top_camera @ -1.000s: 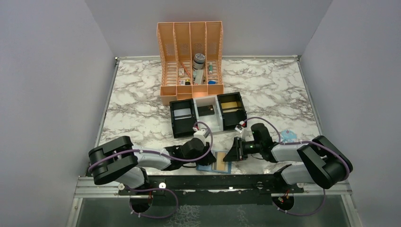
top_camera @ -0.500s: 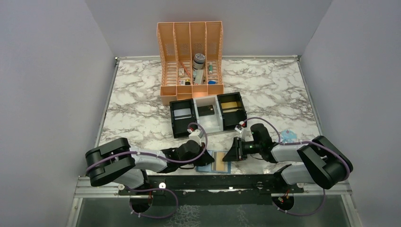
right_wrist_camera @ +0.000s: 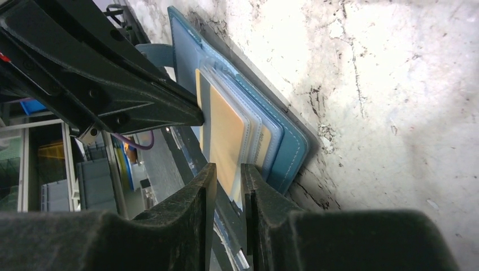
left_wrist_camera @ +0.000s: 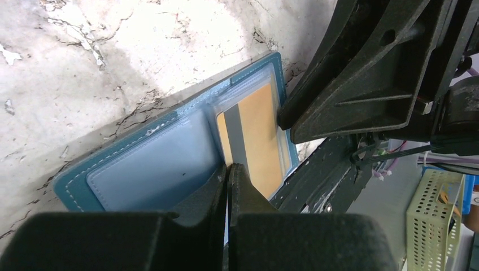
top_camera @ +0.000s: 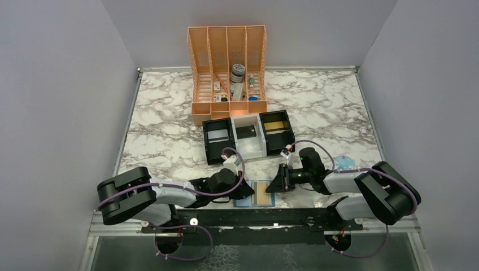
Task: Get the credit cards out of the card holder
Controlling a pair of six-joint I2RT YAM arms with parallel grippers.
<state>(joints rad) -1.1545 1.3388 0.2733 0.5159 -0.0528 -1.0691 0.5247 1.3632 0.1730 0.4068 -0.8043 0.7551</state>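
Observation:
The blue card holder point(top_camera: 242, 199) lies open at the table's near edge, between my two grippers. A gold-tan credit card point(top_camera: 262, 193) shows in its right panel, under clear sleeves point(left_wrist_camera: 257, 132) point(right_wrist_camera: 226, 135). My left gripper point(top_camera: 244, 190) point(left_wrist_camera: 227, 167) is shut, its tips resting at the holder's fold point(left_wrist_camera: 217, 155) beside the pale left panel point(left_wrist_camera: 152, 172). My right gripper point(top_camera: 276, 184) point(right_wrist_camera: 226, 169) is narrowly open at the holder's right edge, with the card's end showing in the gap between the jaws. The jaws do not grip it.
A black-and-white three-compartment tray point(top_camera: 262, 148) stands behind, holding a silver-white card point(top_camera: 218, 135), a dark card point(top_camera: 245, 131) and a gold card point(top_camera: 274, 125). An orange file rack point(top_camera: 227, 104) is at the back. A pale blue packet point(top_camera: 343, 161) lies at the right. A black rail point(top_camera: 254, 217) runs along the near edge.
My left arm and gripper have drawn back a little to the left, uncovering more of the holder's gold card. The right gripper has not moved.

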